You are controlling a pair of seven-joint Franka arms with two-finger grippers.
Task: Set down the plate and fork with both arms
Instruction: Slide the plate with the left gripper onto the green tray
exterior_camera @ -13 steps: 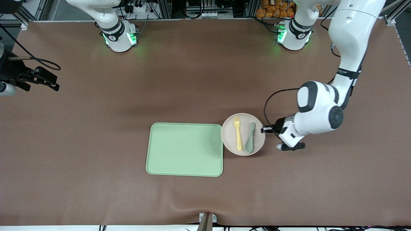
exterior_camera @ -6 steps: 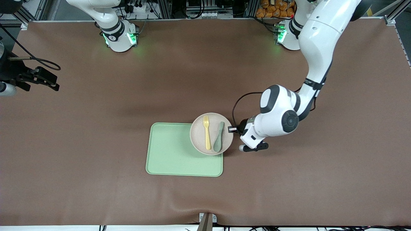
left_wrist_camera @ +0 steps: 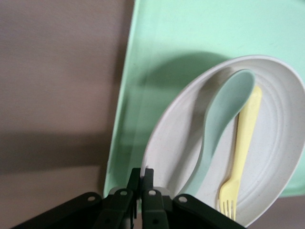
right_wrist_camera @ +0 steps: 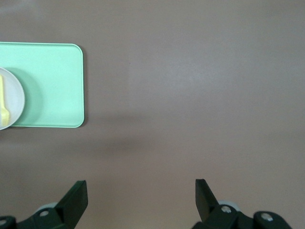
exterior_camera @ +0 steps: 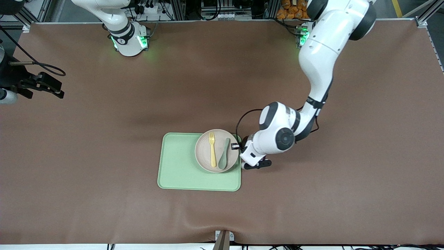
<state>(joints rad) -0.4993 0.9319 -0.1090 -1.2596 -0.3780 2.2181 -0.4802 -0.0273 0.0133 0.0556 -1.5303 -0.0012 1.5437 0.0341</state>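
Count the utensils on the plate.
2. The yellow fork and the grey-green spoon lie side by side on the plate, the spoon toward the left claw, which grips the plate's rim over the tray. None appear hidden.

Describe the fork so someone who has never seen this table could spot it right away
Find the light-green tray on the brown table; over its end toward the left arm is a round beige plate, with the left gripper shut on its rim. Two utensils lie in it side by side: the fork is the slim yellow one with tines, the grey-green one a spoon.
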